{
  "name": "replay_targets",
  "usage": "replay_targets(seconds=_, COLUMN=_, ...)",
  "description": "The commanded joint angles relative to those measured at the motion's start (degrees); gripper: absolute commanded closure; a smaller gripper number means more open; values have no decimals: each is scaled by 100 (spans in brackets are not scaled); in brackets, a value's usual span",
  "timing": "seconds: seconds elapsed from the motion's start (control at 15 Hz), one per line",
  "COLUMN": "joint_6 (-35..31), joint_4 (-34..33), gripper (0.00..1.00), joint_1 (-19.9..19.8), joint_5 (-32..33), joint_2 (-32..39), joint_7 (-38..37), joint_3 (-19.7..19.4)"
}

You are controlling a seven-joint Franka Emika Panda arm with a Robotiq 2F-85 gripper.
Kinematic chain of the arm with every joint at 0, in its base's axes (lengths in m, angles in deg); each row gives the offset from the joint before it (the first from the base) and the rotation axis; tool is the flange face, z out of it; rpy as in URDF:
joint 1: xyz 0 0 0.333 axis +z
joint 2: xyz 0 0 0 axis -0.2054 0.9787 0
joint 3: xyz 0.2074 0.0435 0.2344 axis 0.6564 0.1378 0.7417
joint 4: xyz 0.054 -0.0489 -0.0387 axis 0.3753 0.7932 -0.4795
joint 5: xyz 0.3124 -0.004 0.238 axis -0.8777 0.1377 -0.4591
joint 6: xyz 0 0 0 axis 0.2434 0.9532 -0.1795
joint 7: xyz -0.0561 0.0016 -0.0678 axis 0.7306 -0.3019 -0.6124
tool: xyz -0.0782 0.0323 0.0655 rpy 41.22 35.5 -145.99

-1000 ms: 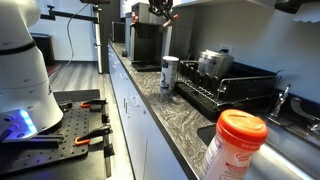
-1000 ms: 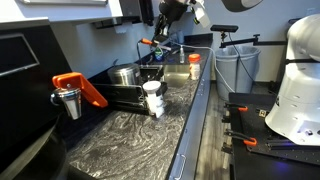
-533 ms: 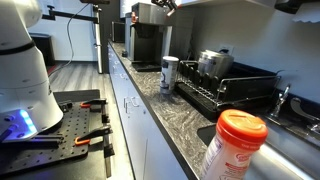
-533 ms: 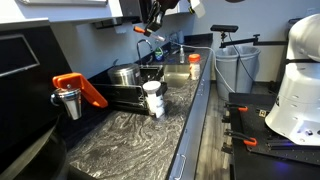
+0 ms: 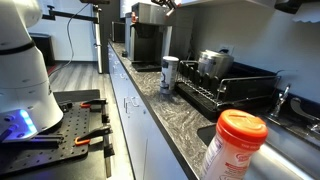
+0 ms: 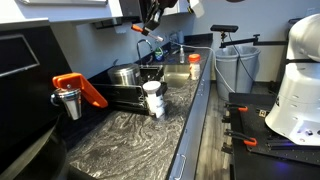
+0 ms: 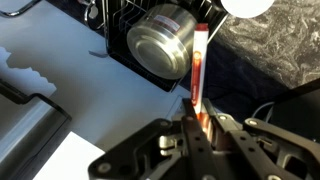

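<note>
Claw is nearly closed, pinching the middle part of a thin orange stick; I cannot tell what kind of tool it is. I have it high in the air over the back edge of the counter, above the dish rack. In the wrist view the steel pot in the rack shows just beside the stick. My judgement: the hold is near the middle, but the stick could still swing or slip. I want slow wrist moves, a firm squeeze, and room from the pot and the rack wires.
</note>
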Motion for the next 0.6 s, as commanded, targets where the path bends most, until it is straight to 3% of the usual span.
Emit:
replay_targets(seconds=0.0, joint_6=-229, joint_4=-75, gripper=97, joint_1=-313, joint_5=-122, joint_2=-332, joint_7=-635, joint_3=330)
replay_targets(seconds=0.27, joint_6=-563, joint_4=-144, gripper=97, joint_1=-717, joint_5=-235, joint_2=-898, joint_7=-1128, joint_3=586)
replay_targets(seconds=0.53, joint_6=-1143, joint_4=-329, gripper=97, joint_1=-1482, joint_5=-411, joint_2=-1147, joint_7=-1427, joint_3=993)
